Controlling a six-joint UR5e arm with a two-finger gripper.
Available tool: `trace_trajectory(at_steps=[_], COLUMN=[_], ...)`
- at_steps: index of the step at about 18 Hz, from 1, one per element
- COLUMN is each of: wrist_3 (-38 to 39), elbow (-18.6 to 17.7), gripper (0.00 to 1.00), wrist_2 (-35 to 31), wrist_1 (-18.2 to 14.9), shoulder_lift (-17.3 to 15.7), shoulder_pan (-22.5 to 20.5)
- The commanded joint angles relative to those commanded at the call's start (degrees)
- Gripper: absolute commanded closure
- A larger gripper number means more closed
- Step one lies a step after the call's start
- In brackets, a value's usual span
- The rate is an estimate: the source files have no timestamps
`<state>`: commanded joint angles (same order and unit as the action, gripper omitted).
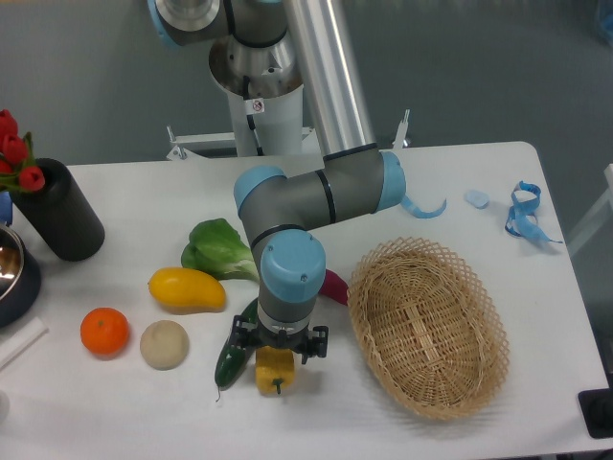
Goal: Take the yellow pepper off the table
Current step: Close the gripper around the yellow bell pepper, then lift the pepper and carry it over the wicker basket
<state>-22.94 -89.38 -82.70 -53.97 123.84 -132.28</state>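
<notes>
While poised directly over yellow pepper (274, 370) on table (498, 182), claw (279, 351) spread wide astride it; cucumber (238, 343) touching pepper at 10 o'clock.

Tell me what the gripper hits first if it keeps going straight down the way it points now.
The yellow pepper. The gripper points down right over it, its fingers either side of the pepper's top. How much gap remains cannot be told from this single view.
</notes>
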Motion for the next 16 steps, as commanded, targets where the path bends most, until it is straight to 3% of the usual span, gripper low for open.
trace_trajectory(at_steps=[3,12,16], wrist_3=[0.0,0.0,-0.3], elbow=[-0.2,-0.7,-0.5], gripper=[0.03,0.43,0.46], wrist_2=[-0.2,-0.2,-0.2], wrist_1=[0.8,1.2,1.2], shoulder_lift=[0.1,-0.3,-0.6], shoulder_pan=[-0.1,-0.1,-0.3])
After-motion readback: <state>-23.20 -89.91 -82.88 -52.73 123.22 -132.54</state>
